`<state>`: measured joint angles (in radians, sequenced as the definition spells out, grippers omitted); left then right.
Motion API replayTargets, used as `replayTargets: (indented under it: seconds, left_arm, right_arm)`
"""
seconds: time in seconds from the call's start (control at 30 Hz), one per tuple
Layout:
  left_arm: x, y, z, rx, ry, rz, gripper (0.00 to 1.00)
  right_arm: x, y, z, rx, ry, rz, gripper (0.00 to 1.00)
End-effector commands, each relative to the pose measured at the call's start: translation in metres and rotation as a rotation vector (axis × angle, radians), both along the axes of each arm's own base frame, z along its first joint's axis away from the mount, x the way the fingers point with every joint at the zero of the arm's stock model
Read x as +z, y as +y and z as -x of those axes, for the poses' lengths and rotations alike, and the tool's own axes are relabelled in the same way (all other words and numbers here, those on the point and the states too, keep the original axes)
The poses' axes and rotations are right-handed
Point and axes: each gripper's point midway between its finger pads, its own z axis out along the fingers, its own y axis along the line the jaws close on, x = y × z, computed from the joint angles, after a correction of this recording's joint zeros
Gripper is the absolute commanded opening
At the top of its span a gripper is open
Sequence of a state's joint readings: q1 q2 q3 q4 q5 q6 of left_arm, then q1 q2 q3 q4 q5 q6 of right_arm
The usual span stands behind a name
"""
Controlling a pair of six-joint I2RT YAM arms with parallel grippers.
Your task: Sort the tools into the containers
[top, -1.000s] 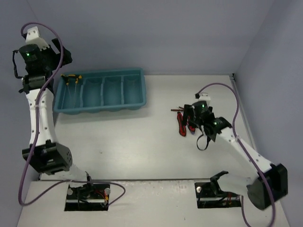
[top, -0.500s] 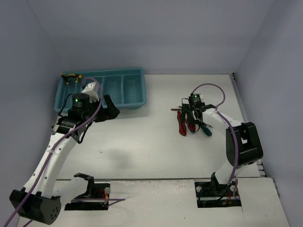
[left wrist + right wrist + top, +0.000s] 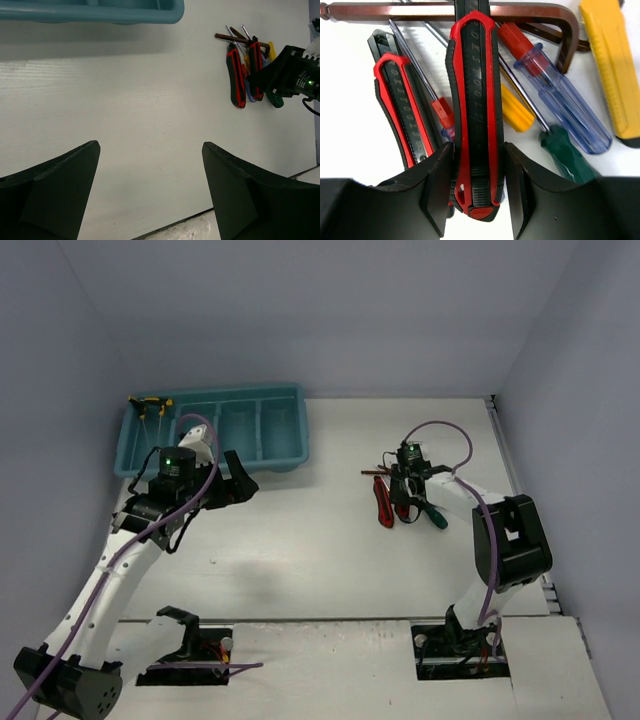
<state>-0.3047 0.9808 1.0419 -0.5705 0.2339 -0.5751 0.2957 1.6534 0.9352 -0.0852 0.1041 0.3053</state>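
- Two things have changed: the right gripper (image 3: pixel 477 150) has drawn its jaws in from a wide stance, and the left arm has come down in front of the tray.
- Red-handled utility knives (image 3: pixel 472 75) lie flat in the tool pile near the right edge of the tabletop (image 3: pixel 300 540). One red-and-black handle sits between the right gripper's fingers (image 3: pixel 437 190), which look pressed to both its sides. The tool is not yet lifted.
- Packed around it are a clear blue-handled screwdriver (image 3: pixel 565 105), a green-handled screwdriver (image 3: pixel 565 155), a yellow-handled screwdriver (image 3: pixel 517 110) and a dark L-shaped hex key (image 3: pixel 370 11). Thin shafts run under the gripped handle.
- The left gripper (image 3: pixel 150 200) stands wide open and holds nothing, over bare tabletop just in front of the teal-blue plastic tray (image 3: pixel 280 462).
- The tray sits at the far left corner, with a small yellow-and-black tool (image 3: pixel 150 403) in its leftmost compartment.
- My reading is that the knife grasp is just being made, and most of the sorting remains. A straight lift would suit, since the neighbouring tools may drag along.
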Motion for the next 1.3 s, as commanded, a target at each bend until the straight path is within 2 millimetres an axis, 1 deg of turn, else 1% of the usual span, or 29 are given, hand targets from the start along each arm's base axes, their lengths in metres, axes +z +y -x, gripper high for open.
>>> replayTargets:
  seconds: [0.0,0.1,0.2,0.23,0.27,0.33,0.37,0.43,0.47,0.5,0.53,0.6,0.63,0.67,0.7,0.73,0.77,0.8,0.83,0.9,0.97,1.0,1.07,1.1,1.13,1.17,1.2,1.23,1.27]
  left_arm:
    - [0.033,-0.013,-0.016,-0.02,-0.082,0.03,0.81]
    - [0.033,-0.014,-0.02,-0.014,-0.079,0.021,0.82]
    - [0.029,-0.009,-0.022,0.009,-0.075,0.001,0.82]
    - [0.027,-0.007,-0.021,0.02,-0.075,-0.006,0.82]
    - [0.024,-0.006,-0.02,0.023,-0.068,-0.011,0.82]
    - [0.022,-0.003,-0.016,0.028,-0.064,-0.02,0.82]
    - [0.02,0.0,-0.013,0.032,-0.057,-0.033,0.82]
    - [0.019,0.005,-0.007,0.037,-0.059,-0.049,0.81]
    - [0.017,0.009,-0.003,0.043,-0.056,-0.064,0.81]
    - [0.014,0.014,0.001,0.054,-0.05,-0.083,0.82]
    - [0.013,0.018,0.005,0.06,-0.05,-0.096,0.82]
    - [0.012,0.024,0.013,0.063,-0.053,-0.118,0.82]
    - [0.009,0.027,0.017,0.067,-0.043,-0.133,0.82]
    - [0.008,0.029,0.02,0.069,-0.04,-0.137,0.82]
    - [0.009,0.031,0.024,0.072,-0.045,-0.138,0.82]
    - [0.009,0.033,0.026,0.075,-0.045,-0.141,0.82]
    - [0.007,0.035,0.03,0.077,-0.04,-0.143,0.82]
    - [0.006,0.036,0.033,0.08,-0.037,-0.143,0.82]
    - [0.006,0.037,0.035,0.083,-0.038,-0.14,0.82]
    - [0.005,0.038,0.041,0.083,-0.035,-0.138,0.82]
    - [0.005,0.039,0.043,0.084,-0.033,-0.14,0.81]
    - [0.005,0.04,0.044,0.082,-0.032,-0.142,0.81]
    - [0.005,0.04,0.045,0.078,-0.032,-0.146,0.81]
    - [0.005,0.04,0.044,0.078,-0.032,-0.15,0.81]
    - [0.005,0.04,0.043,0.075,-0.033,-0.153,0.81]
    - [0.006,0.039,0.042,0.069,-0.032,-0.156,0.81]
    - [0.006,0.038,0.04,0.064,-0.028,-0.158,0.82]
    - [0.007,0.037,0.038,0.057,-0.026,-0.165,0.82]
    - [0.008,0.036,0.036,0.051,-0.026,-0.167,0.82]
  right_arm:
    - [0.069,0.012,-0.018,0.038,-0.211,-0.01,0.0]
    - [0.113,0.043,-0.026,0.127,-0.317,-0.043,0.0]
    - [0.16,0.085,-0.042,0.206,-0.407,-0.133,0.0]
    - [0.169,0.101,-0.044,0.232,-0.422,-0.156,0.0]
    - [0.181,0.118,-0.052,0.249,-0.44,-0.189,0.0]
    - [0.199,0.145,-0.069,0.267,-0.467,-0.243,0.0]
    - [0.205,0.159,-0.081,0.273,-0.474,-0.267,0.0]
    - [0.19,0.187,-0.097,0.297,-0.444,-0.285,0.0]
    - [0.197,0.201,-0.107,0.31,-0.461,-0.304,0.0]
    - [0.21,0.218,-0.117,0.325,-0.49,-0.329,0.0]
    - [0.209,0.23,-0.125,0.333,-0.493,-0.337,0.0]
    - [0.204,0.257,-0.134,0.366,-0.479,-0.388,0.02]
    - [0.2,0.269,-0.141,0.373,-0.48,-0.398,0.03]
    - [0.193,0.277,-0.146,0.372,-0.473,-0.4,0.03]
    - [0.177,0.287,-0.151,0.373,-0.457,-0.394,0.03]
    - [0.188,0.29,-0.155,0.369,-0.482,-0.405,0.03]
    - [0.174,0.299,-0.161,0.372,-0.469,-0.401,0.03]
    - [0.166,0.307,-0.165,0.373,-0.465,-0.402,0.03]
    - [0.164,0.313,-0.169,0.37,-0.471,-0.408,0.06]
    - [0.16,0.325,-0.177,0.363,-0.483,-0.421,0.14]
    - [0.158,0.331,-0.181,0.361,-0.489,-0.428,0.34]
    - [0.158,0.33,-0.184,0.35,-0.497,-0.421,0.41]
    - [0.159,0.328,-0.185,0.345,-0.507,-0.407,0.52]
    - [0.168,0.324,-0.185,0.344,-0.524,-0.396,0.57]
    - [0.17,0.318,-0.184,0.341,-0.532,-0.37,0.61]
    - [0.167,0.31,-0.181,0.336,-0.528,-0.338,0.62]
    - [0.171,0.301,-0.176,0.331,-0.526,-0.32,0.62]
    - [0.188,0.289,-0.172,0.32,-0.556,-0.296,0.62]
    - [0.178,0.278,-0.164,0.313,-0.532,-0.259,0.62]
